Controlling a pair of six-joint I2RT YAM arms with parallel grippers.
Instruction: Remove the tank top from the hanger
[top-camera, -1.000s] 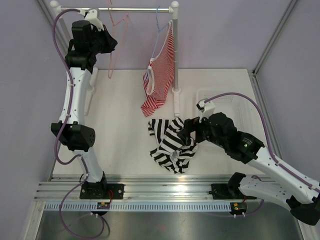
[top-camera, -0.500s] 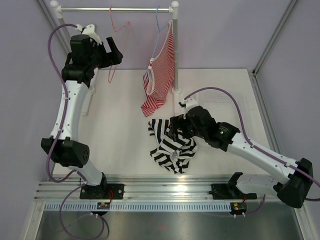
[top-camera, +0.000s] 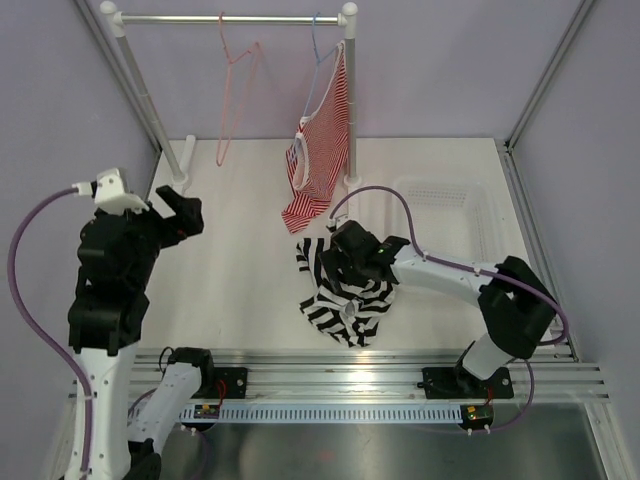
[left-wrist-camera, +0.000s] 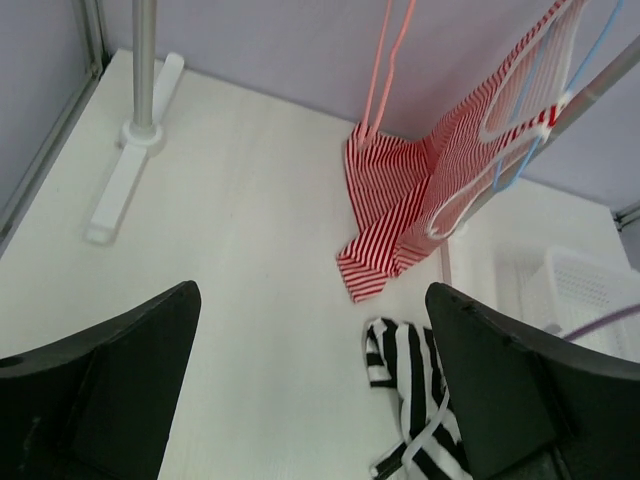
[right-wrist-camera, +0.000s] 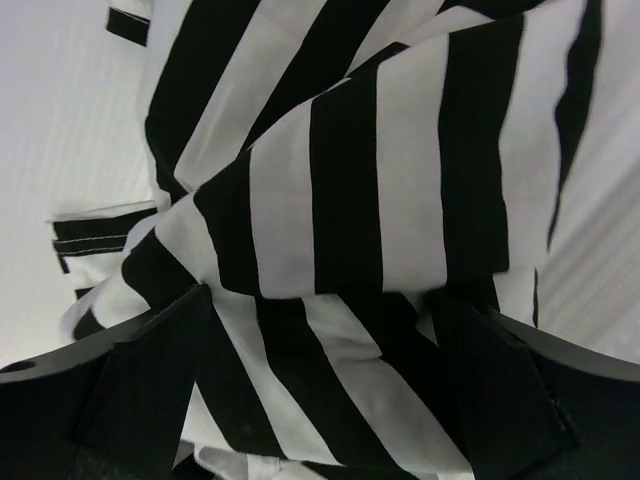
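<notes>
Black-white tank top (top-camera: 345, 295) is off the pink hanger (top-camera: 222, 110), crumpled at table (top-camera: 240, 270) centre.
L gripper (left-wrist-camera: 310, 300) at 9 o'clock, raised over the table, jaws wide, holding nothing. R gripper (right-wrist-camera: 320, 310) jaws wide too, fingers either side of a tank top fold, not pinching. Far side: pink hanger bare on rail (top-camera: 200, 18) at 11; red-striped top (top-camera: 320, 150) on blue hanger (top-camera: 316, 40) at 12.

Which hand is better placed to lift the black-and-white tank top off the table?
The right hand: it is open and directly over the crumpled tank top. The left hand, also open, is well away near the table's left edge.
</notes>
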